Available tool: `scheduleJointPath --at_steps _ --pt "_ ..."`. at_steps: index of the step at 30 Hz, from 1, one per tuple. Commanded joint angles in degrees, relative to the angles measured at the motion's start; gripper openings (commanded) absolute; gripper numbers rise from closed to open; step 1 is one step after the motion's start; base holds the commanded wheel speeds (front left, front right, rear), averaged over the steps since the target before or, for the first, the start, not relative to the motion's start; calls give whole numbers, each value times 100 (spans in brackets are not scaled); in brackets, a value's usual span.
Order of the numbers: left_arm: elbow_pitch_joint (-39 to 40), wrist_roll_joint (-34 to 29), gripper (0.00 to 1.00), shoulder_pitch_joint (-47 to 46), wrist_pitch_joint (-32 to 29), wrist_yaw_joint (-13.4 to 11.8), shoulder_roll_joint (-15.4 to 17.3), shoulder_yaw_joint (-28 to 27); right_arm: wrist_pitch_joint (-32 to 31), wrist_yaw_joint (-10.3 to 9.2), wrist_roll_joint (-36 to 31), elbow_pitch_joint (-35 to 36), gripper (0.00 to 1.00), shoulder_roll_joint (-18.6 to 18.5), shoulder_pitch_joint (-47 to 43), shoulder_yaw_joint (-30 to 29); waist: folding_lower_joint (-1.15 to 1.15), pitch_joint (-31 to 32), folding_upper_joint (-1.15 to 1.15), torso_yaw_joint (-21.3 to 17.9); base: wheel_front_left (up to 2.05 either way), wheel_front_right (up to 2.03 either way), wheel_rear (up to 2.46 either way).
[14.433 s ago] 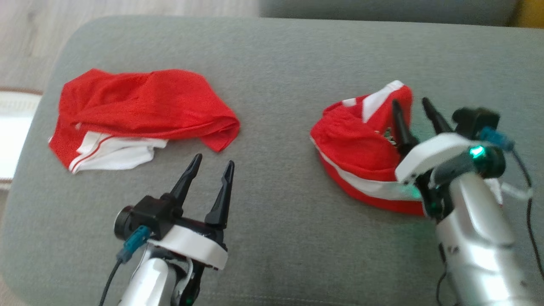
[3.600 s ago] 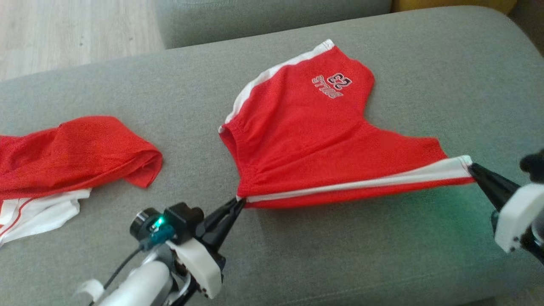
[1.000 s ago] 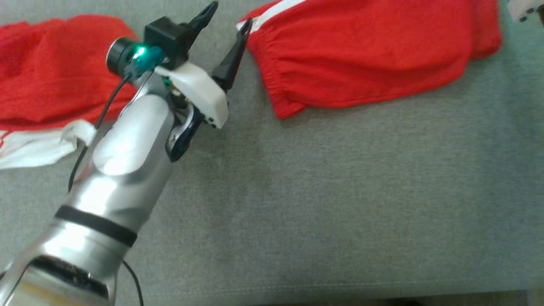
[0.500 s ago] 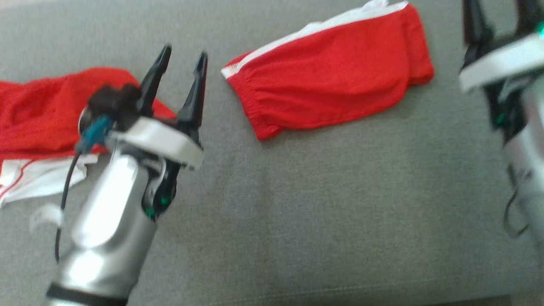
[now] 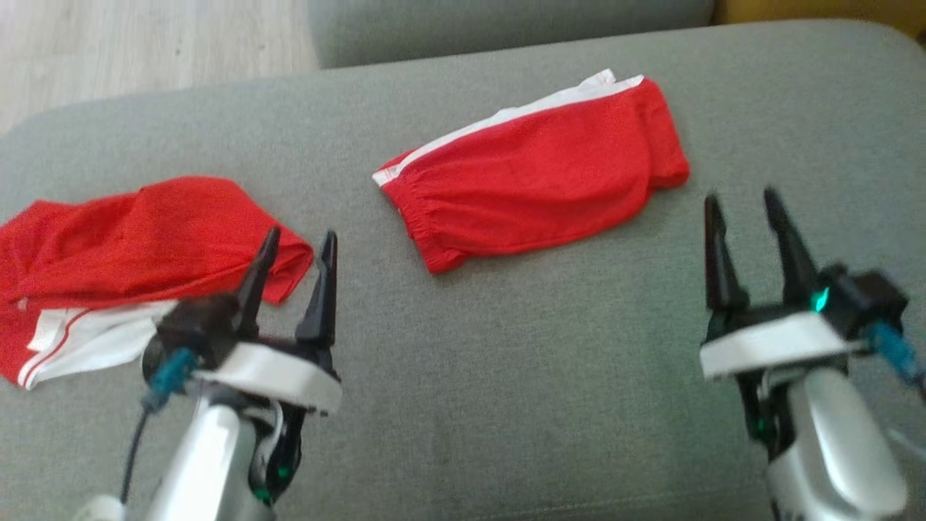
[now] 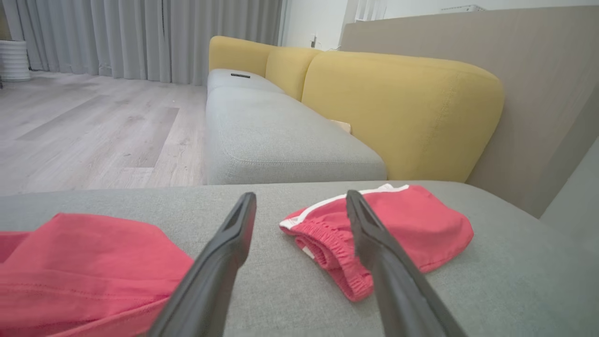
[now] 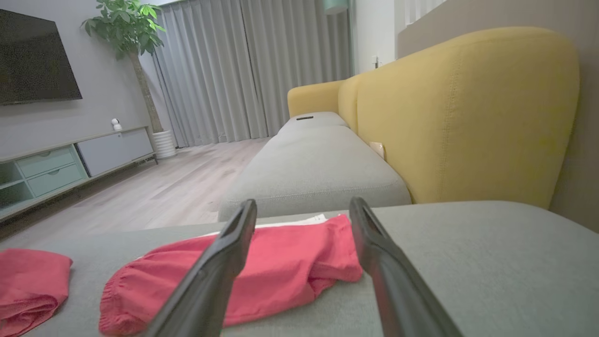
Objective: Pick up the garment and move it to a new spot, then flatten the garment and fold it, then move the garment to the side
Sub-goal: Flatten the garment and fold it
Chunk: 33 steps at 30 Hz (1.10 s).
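Both pairs of jaws stand wide apart and hold nothing.

Head view: we see the left gripper (image 5: 301, 234) low on the left and the right gripper (image 5: 741, 197) low on the right, fingers pointing up over a grey sofa cushion (image 5: 506, 362). The red garment (image 5: 535, 166) with white side trim lies folded into a flat, narrow band beyond and between them, touching neither. A second red and white garment (image 5: 145, 239) lies crumpled at the far left, just behind the left gripper.

Left wrist view: between the parted fingers we see the folded garment's gathered waistband end (image 6: 327, 243), with a yellow backrest (image 6: 402, 107) behind.

Right wrist view: the folded garment (image 7: 290, 262) lies just ahead, its far end beneath the fingertips.

We judge the fold done and the move aside as what is left. To do it well, we would pinch each short end through every layer, lift both ends level so that the fold does not open, and set it down well apart from the crumpled garment.

We can read no lettering, logo or label on either garment.
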<state>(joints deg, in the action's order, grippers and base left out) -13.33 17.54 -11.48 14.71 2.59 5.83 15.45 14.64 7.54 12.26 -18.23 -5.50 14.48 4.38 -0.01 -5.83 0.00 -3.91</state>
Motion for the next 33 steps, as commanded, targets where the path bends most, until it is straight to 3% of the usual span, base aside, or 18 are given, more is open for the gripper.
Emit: scheduleJointPath --at_steps 1,9,21,26,33 --pt "224 -105 100 -124 29 7 23 -242 35 -5 -94 248 100 49 54 56 1 67 0 -24 0 0 0" --pt "425 -535 100 437 29 52 -210 -478 35 -5 -480 617 100 254 -690 -154 1 204 0 -13 0 0 0" --pt "444 -656 100 389 29 166 -291 -609 -90 -5 -295 455 100 261 -588 -344 1 -47 0 215 0 0 0" --pt "408 -550 100 269 29 181 -293 -530 -406 -5 294 -8 100 261 -115 -576 1 -298 0 446 0 0 0" --pt "270 -521 100 92 29 225 -294 -291 -911 -5 1861 -1344 100 262 906 -1176 1 -657 0 816 0 0 0"
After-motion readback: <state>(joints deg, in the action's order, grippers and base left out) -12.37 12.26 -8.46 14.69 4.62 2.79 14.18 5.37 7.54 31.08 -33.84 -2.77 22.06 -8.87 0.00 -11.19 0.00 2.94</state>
